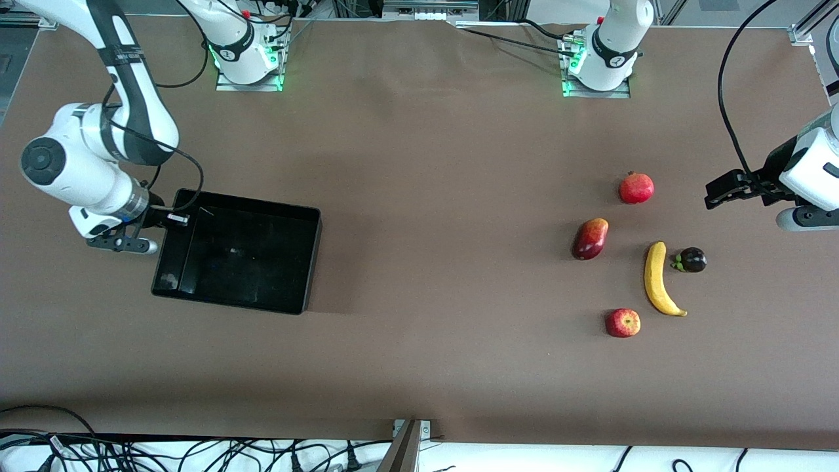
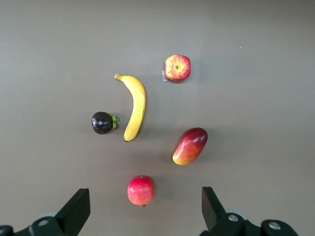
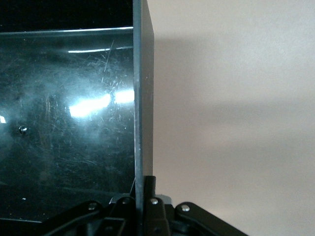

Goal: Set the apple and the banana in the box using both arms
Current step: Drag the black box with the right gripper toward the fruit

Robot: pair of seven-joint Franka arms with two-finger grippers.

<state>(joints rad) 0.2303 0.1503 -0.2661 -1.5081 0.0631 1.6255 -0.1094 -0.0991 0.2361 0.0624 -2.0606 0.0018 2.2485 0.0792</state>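
The apple (image 1: 623, 322) lies on the table toward the left arm's end, nearest the front camera. The banana (image 1: 657, 280) lies beside it, a little farther from that camera. Both show in the left wrist view, the apple (image 2: 177, 67) and the banana (image 2: 135, 105). My left gripper (image 1: 718, 190) is open and empty, up in the air over the table by the fruit; it also shows in its wrist view (image 2: 144, 191). The black box (image 1: 252, 202) sits toward the right arm's end. My right gripper (image 1: 172, 218) is shut on the box's wall (image 3: 142, 98), one finger on each side of it (image 3: 143, 186).
A pomegranate (image 1: 636, 188), a mango (image 1: 590, 238) and a dark mangosteen (image 1: 691, 260) lie around the banana. In the left wrist view the pomegranate (image 2: 141, 190) lies between the open fingers. The box holds nothing. Cables run along the table's edge nearest the front camera.
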